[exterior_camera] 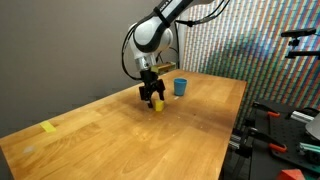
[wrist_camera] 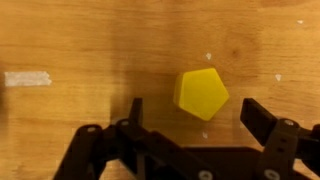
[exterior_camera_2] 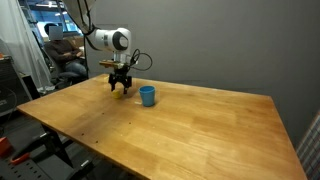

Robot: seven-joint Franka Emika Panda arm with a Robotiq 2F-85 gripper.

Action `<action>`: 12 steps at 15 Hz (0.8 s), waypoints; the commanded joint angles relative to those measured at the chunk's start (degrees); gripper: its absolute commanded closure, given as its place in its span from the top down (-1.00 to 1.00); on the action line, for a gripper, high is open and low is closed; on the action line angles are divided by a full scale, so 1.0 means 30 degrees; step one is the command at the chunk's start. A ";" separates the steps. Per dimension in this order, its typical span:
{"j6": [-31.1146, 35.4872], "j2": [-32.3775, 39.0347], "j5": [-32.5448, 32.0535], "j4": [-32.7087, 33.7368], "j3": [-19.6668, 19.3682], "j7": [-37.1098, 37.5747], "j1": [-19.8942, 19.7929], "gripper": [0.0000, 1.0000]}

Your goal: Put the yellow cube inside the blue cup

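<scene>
The yellow cube lies on the wooden table, seen close in the wrist view, between and a little ahead of my open fingers. My gripper is open, its fingers apart on both sides of the cube and not touching it. In an exterior view the gripper hangs low over the table with the cube at its tips. The blue cup stands upright on the table a short way beyond. In an exterior view the cup stands beside the gripper; the cube is visible there.
A flat yellow tape patch lies near the table's edge. A white tape strip lies on the wood. A seated person is behind the table. Equipment with red parts stands off the table's side.
</scene>
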 commanded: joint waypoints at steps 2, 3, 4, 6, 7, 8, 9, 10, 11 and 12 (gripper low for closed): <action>-0.1126 0.0201 0.0206 0.0186 -0.0215 0.1286 0.0213 0.31; -0.1424 0.0181 0.0269 0.0193 -0.0175 0.1430 0.0186 0.17; -0.1641 0.0049 0.0333 0.0120 -0.0150 0.1611 0.0170 0.02; -0.1732 -0.0325 0.0354 -0.0139 -0.0216 0.1998 0.0168 -0.30; -0.1764 -0.0647 0.0343 -0.0321 -0.0267 0.2189 0.0145 -0.47; -0.1679 -0.1155 0.0313 -0.0641 -0.0398 0.2520 0.0100 -0.60; -0.1485 -0.1620 0.0307 -0.0928 -0.0543 0.2871 0.0049 -0.63; -0.1463 -0.2255 0.0282 -0.1237 -0.0765 0.3212 -0.0077 -0.63; -0.1476 -0.2797 0.0230 -0.1452 -0.1025 0.3609 -0.0152 -0.63; -0.1420 -0.3452 0.0134 -0.1697 -0.1378 0.4007 -0.0275 -0.63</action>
